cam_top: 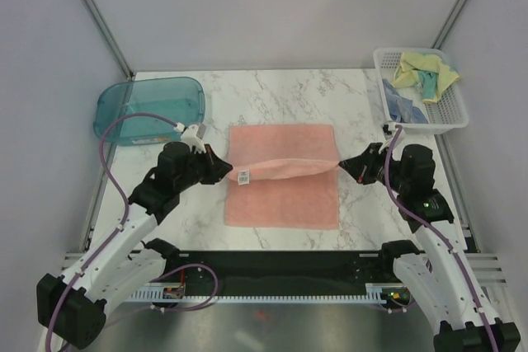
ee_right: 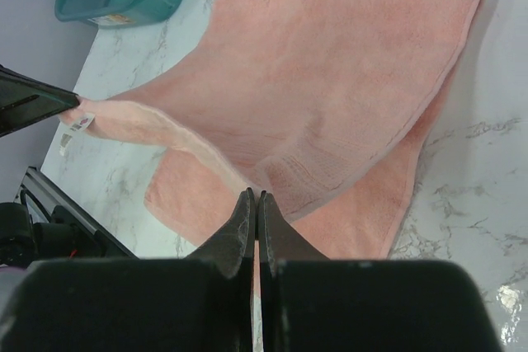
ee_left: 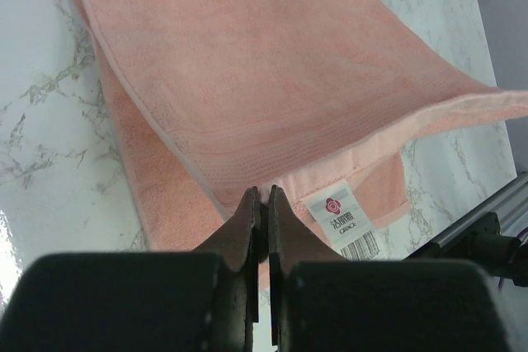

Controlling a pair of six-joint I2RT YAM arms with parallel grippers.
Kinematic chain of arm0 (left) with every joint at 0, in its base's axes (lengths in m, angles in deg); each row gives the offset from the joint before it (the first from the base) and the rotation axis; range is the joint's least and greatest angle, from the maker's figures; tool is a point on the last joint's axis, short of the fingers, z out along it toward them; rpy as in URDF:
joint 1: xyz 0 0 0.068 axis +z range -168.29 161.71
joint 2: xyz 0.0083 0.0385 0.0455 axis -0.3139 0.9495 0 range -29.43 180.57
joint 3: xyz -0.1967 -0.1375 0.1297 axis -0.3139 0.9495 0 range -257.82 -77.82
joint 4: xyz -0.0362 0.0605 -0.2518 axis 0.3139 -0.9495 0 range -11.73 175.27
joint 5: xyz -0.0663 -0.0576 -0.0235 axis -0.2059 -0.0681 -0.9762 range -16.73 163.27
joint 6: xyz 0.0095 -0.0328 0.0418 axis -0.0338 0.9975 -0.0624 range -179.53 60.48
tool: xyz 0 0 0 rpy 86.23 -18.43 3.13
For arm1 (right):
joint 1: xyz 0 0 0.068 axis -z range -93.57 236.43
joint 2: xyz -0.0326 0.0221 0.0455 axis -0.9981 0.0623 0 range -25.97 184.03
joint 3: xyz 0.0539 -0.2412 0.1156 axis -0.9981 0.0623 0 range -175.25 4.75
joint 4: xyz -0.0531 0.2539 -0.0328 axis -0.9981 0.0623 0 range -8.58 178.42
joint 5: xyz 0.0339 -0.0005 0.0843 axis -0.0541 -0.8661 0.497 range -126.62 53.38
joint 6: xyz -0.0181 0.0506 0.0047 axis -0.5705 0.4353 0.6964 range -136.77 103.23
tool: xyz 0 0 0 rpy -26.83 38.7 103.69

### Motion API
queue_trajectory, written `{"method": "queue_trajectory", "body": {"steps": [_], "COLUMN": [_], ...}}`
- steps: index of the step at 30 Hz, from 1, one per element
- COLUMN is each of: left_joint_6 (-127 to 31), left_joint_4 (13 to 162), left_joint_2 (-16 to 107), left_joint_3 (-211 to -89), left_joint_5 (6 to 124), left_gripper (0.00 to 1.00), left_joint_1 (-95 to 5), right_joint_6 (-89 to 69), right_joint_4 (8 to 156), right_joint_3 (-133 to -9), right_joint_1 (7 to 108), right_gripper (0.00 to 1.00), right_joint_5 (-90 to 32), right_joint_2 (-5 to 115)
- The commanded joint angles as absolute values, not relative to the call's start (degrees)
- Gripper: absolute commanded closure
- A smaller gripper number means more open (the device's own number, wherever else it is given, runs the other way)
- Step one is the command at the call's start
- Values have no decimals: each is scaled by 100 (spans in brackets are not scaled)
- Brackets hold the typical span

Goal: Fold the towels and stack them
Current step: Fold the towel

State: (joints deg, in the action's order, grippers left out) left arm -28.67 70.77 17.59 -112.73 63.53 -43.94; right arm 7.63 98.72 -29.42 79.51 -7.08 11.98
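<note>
Appears to be a robotics lab cell: marble-look table (cam_top: 280,96) hemmed by blank grey panels (cam_top: 272,6) on metal posts (cam_top: 97,18), two arms (cam_top: 124,228) bolted to a black rail (cam_top: 280,268) at the near edge, purple cables (cam_top: 136,116) looping off them.

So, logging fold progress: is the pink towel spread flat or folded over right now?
Part-folded. Left gripper and right gripper hold one edge of the pink towel raised across its middle, above a flat lower layer.

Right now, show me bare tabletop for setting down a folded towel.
Free: the far marble strip between teal tray and white basket, beyond the pink towel. Crowded: the towel's sides, where left tool and right tool pinch its lifted edge.
</note>
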Motion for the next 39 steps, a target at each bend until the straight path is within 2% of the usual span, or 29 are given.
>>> {"method": "queue_trajectory", "body": {"steps": [1, 8, 16, 21, 24, 27, 33, 37, 39], "left_joint_6": [-2947, -2903, -2033, -1866, -1778, -1699, -1584, -1611, -1540], "left_joint_4": [6901, 6866, 7033, 7033, 7033, 6998, 6674, 6418, 6260], "left_joint_2": [1908, 1557, 1197, 1100, 1196, 1144, 898, 933, 933], "left_joint_3": [-11876, -11720, -10350, -10085, -9962, -9786, -9663, -9812, -9891], "left_joint_5": [6589, 6536, 6413, 6334, 6106, 6000, 6078, 6289, 6517], "left_gripper": [98, 98, 98, 98, 91, 79, 73, 65, 62], "left_joint_1": [-4422, -4422, -4457, -4457, -4475, -4519, -4519, -4519, -4519], "right_joint_6": [398, 686, 1785, 1970, 1952, 1926, 2058, 2225, 2295], "right_joint_4": [9890, 9890, 9715, 9917, 10093, 10268, 10804, 11165, 11261], "right_joint_3": [-3557, -3542, -1488, -1046, -975, -922, -1089, -1326, -1527], "right_joint_1": [7922, 7922, 7905, 7887, 7878, 7887, 7861, 7861, 7861], "right_gripper": [100, 100, 100, 100, 100, 95, 88, 66, 63], "right_joint_5": [-850, -780, -806, -744, -709, -613, -1051, -1324, -1377], "right_joint_2": [1453, 1393, 172, -57, -22, 39, -101, -180, -294]}}
